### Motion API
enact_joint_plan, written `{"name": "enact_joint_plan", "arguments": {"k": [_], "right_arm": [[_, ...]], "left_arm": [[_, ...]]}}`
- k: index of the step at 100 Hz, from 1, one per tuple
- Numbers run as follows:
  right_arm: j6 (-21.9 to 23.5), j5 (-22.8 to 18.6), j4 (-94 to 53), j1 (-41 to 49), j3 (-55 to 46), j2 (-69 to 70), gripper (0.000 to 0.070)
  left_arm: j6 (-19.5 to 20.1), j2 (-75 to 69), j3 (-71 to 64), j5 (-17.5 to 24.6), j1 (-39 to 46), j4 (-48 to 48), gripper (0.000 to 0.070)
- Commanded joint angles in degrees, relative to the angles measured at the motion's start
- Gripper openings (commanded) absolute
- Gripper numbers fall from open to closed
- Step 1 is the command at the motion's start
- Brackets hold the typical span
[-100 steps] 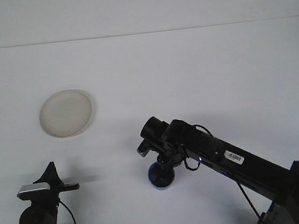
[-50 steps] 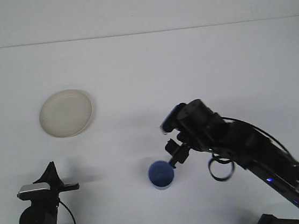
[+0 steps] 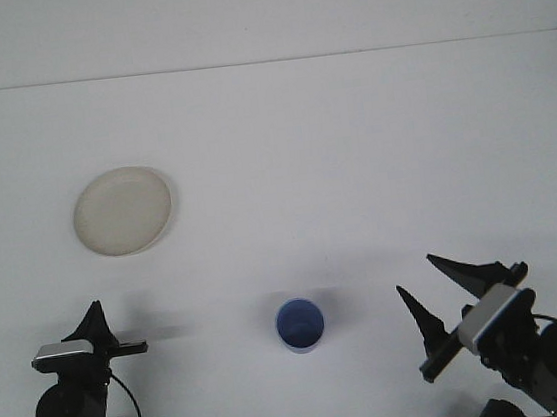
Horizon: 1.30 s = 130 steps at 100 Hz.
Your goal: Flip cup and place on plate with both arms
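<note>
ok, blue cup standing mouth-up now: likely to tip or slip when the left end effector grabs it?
The blue cup looks small and thin-walled, so probably light and easy to nudge. It stands upright on a flat base, so tipping seems unlikely unless hit high. Its smooth, plastic-looking wall may be somewhat slippery.

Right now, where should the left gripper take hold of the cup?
Probably on the rim and wall of the cup, coming in from its left side: it stands upright, mouth up, apart from the plate, with bare table between it and the left gripper.

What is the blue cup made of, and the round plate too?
The blue cup looks like plastic: even colour, thin rim, soft matte sheen. The plate looks like cream plastic or glazed ceramic; it is smooth and plain with a slightly raised rim. I cannot tell which.
</note>
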Motion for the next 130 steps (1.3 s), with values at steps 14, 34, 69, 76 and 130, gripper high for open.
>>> {"name": "enact_joint_plan", "arguments": {"k": [14,34,69,76,130], "right_arm": [[3.0,0.0,1.0,0.5,-10.3,-14.8,0.0409],[4.5,0.3,0.8,0.5,-13.0,-20.6,0.0409],[4.4,0.3,0.8,0.5,-13.0,-20.5,0.0408],[4.4,0.3,0.7,0.5,-13.0,-20.5,0.0408],[4.0,0.3,0.0,0.5,-13.1,-20.5,0.0408]], "left_arm": [[-8.7,-0.1,-1.1,-0.3,0.2,0.6,0.0015],[-19.3,-0.1,-1.1,-0.3,0.2,2.7,0.0015],[-26.5,5.9,16.8,11.7,0.0,-4.4,0.0018],[-21.8,10.6,23.6,15.3,0.0,-9.6,0.0106],[-9.2,51.7,61.4,36.1,-21.0,-37.9,0.0539]]}}
